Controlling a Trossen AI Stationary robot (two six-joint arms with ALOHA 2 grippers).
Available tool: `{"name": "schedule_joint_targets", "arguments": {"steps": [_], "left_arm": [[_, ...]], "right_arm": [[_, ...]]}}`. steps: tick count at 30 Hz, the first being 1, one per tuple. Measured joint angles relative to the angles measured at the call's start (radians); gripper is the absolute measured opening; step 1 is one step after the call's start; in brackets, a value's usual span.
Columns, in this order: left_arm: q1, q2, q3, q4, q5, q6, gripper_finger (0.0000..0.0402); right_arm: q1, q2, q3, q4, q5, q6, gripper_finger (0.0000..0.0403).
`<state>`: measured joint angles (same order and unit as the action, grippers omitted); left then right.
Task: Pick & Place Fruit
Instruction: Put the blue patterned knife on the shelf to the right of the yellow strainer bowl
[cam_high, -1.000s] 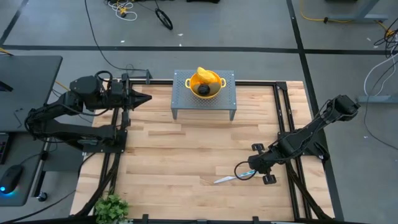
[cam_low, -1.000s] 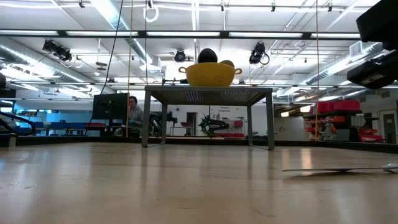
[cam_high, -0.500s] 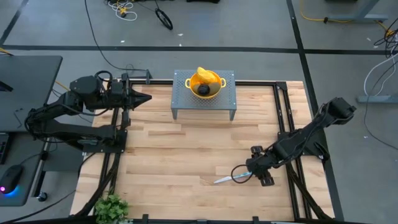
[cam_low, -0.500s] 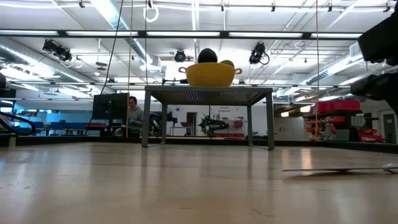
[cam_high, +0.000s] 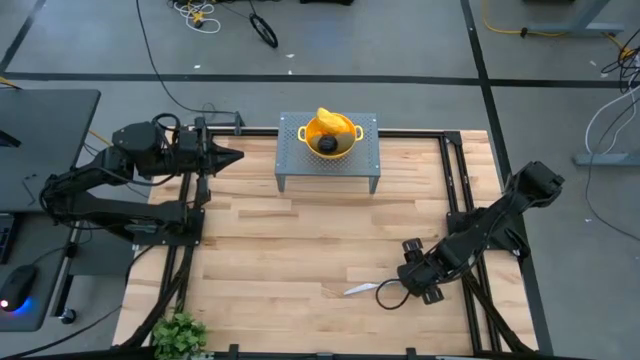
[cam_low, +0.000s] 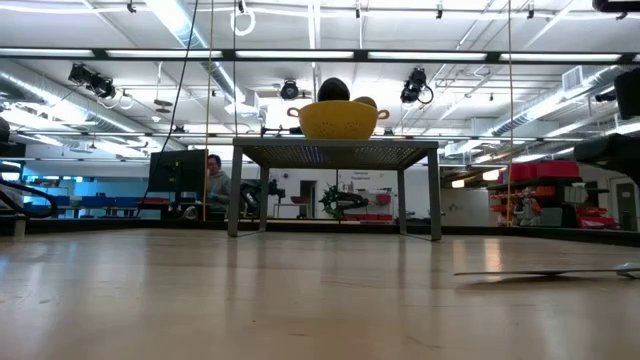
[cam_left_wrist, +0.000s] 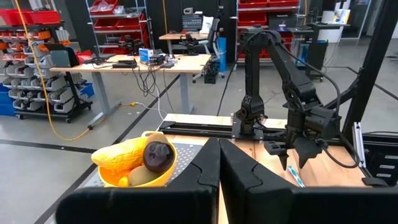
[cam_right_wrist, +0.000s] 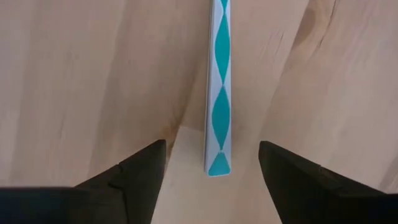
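The fruit lies in the yellow two-handled bowl (cam_high: 330, 136): a yellow-orange oblong piece (cam_left_wrist: 121, 155), a dark round one (cam_left_wrist: 158, 155) and a pale oval (cam_left_wrist: 140, 178). The bowl stands on a small grey perforated stand (cam_high: 300, 160) at the table's far side. My left gripper (cam_high: 236, 157) is shut and empty, off the table's far left, pointing toward the bowl. My right gripper (cam_right_wrist: 211, 155) is open, low over the table at the near right. Its fingers (cam_right_wrist: 140, 171) stand on either side of the near end of the knife's handle (cam_right_wrist: 217, 124) without touching it.
The knife (cam_high: 362, 289) lies flat on the wooden table, its blade toward the left; it also shows in the low view (cam_low: 540, 271). Black frame rails (cam_high: 455, 190) run along both table sides. A potted plant (cam_high: 180, 335) stands at the near left corner.
My right gripper has come down over the knife's handle. The knife and the bowl have stayed where they were.
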<state>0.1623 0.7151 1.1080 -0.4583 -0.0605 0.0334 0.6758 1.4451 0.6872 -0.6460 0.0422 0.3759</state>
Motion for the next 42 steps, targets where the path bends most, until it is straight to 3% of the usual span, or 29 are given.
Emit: {"name": "schedule_joint_targets", "arguments": {"steps": [22, 42], "left_arm": [[0.000, 0.000, 0.000, 0.000, -0.012, 0.000, 0.0004], [0.000, 0.000, 0.000, 0.000, -0.026, -0.003, 0.0004]], "right_arm": [[0.000, 0.046, 0.000, 0.008, -0.008, 0.000, 0.0230], [0.000, 0.046, 0.000, 0.008, -0.014, 0.000, 0.0122]]}}
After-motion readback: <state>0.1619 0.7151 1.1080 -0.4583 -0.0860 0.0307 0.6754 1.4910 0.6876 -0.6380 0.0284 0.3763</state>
